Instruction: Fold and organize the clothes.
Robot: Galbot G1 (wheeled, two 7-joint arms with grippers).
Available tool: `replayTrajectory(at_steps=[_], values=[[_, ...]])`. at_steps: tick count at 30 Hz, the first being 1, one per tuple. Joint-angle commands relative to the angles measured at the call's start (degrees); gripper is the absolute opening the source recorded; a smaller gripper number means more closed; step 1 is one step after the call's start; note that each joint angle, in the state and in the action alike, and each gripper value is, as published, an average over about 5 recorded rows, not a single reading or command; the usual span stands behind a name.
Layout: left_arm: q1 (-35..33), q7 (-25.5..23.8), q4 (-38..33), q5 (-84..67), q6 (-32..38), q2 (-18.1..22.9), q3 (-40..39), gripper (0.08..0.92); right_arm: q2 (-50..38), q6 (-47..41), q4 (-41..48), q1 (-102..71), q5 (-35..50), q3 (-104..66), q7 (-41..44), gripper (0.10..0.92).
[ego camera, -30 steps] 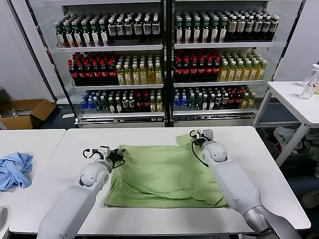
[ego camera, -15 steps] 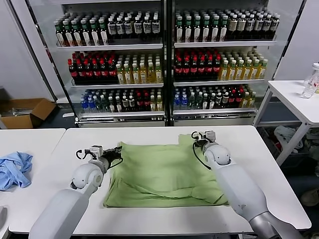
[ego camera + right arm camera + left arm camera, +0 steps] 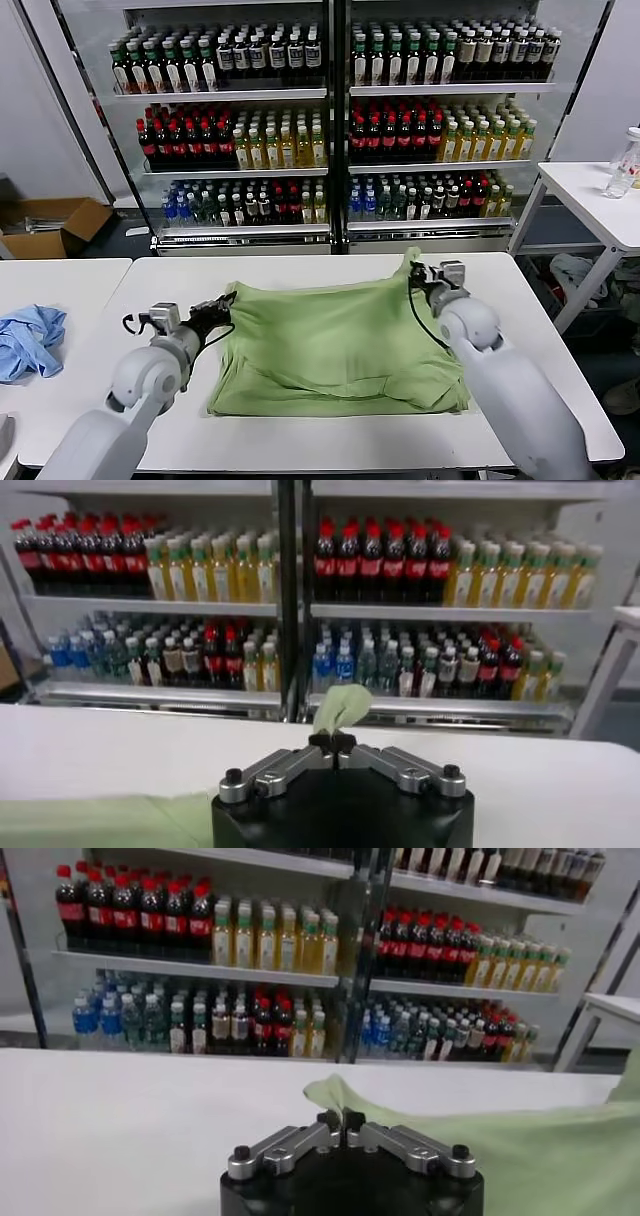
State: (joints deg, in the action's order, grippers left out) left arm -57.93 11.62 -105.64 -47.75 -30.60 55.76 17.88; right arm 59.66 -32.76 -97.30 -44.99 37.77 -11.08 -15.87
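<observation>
The light green shirt (image 3: 335,345) lies folded in layers on the white table (image 3: 300,268), its far edge pulled taut between my two grippers. My left gripper (image 3: 226,301) is shut on the shirt's far left corner, seen in the left wrist view (image 3: 341,1119) with cloth (image 3: 520,1148) pinched between the tips. My right gripper (image 3: 414,272) is shut on the far right corner, lifted a little off the table; in the right wrist view (image 3: 333,743) a green flap (image 3: 340,706) sticks up from the tips. Collar, buttons and patch are hidden.
A light blue garment (image 3: 28,340) lies on a second white table at the left. A glass-door fridge (image 3: 330,120) full of bottles stands behind. A third table (image 3: 590,200) with a bottle is at the right; a cardboard box (image 3: 50,225) sits on the floor.
Both grippers have moved apart, left one leftward and right one rightward, each holding its corner. The shirt's far edge has stretched wider and straighter.
</observation>
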Motion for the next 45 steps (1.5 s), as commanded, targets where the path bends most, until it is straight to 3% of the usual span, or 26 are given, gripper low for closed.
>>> replayTrajectory(at_steps=[1,9,12,22,27,33,36,45], values=[[-12.7,0.6,-11.2,-1.3,-1.8,-1.7,5.7,0.088,-5.5,-0.3,-18.1,-18.8,0.9,-9.8,-1.1,0.105],[-18.8,-0.9,-11.6,5.4,-2.5,-2.0,5.5,0.090,-4.9,-0.5,-23.6,-34.9,-2.6,-17.5,-0.7,0.108],[-19.2,-2.3,-11.3,10.2,-2.3,-1.6,4.1,0.129,-3.6,-0.5,-22.6,-35.6,-6.0,-16.2,-0.3,0.154],[-22.0,1.9,-10.3,28.3,4.0,6.1,-0.2,0.402,-2.3,-0.2,-24.6,-37.1,-9.6,-15.4,-0.7,0.439],[-19.4,3.6,-5.9,30.6,2.4,10.7,-2.8,0.540,-2.4,-0.2,-25.2,-37.6,-9.6,-15.9,-0.7,0.586],[-17.8,4.4,-3.2,32.5,1.7,12.4,-4.0,0.697,-2.6,-0.1,-25.6,-37.8,-9.3,-16.2,-0.7,0.757],[-18.0,4.4,-3.0,32.2,1.5,12.4,-3.9,0.671,-2.9,-0.2,-25.9,-37.8,-8.9,-16.4,-0.7,0.809],[-18.0,3.3,-3.2,23.0,0.7,12.1,-0.6,0.415,-3.5,-0.2,-26.4,-37.5,-7.8,-17.0,-1.0,0.823]])
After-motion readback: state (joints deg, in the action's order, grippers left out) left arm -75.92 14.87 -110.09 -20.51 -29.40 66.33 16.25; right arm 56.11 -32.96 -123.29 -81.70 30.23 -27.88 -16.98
